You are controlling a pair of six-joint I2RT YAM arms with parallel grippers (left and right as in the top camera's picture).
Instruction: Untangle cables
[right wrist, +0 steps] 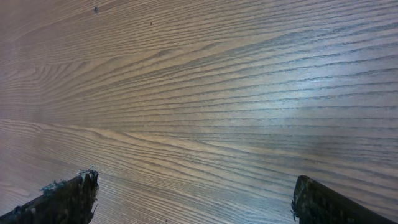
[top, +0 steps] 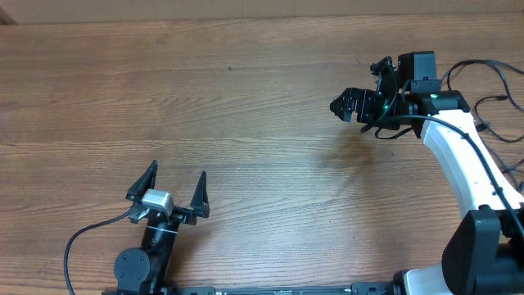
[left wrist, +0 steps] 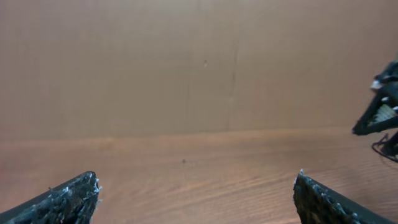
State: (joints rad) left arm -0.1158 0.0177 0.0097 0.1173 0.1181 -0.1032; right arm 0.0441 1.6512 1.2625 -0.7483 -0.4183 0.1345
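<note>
Thin black cables (top: pixel 496 100) lie as loose strands at the table's right edge, behind my right arm; one small plug end shows there. A thin black loop (top: pixel 383 131) hangs under my right wrist and also shows in the left wrist view (left wrist: pixel 387 149). My right gripper (top: pixel 359 87) is open and empty above bare wood at the upper right; its wrist view (right wrist: pixel 193 177) shows only table between the jaws. My left gripper (top: pixel 177 170) is open and empty at the lower left, far from the cables; its wrist view (left wrist: pixel 196 177) faces across the table.
The wooden table (top: pixel 246 98) fills the view. The right arm's white link (top: pixel 463 160) runs along the right side. A thicker black arm cable (top: pixel 82 238) curves at the lower left. The right gripper (left wrist: pixel 380 115) shows at the left wrist view's right edge.
</note>
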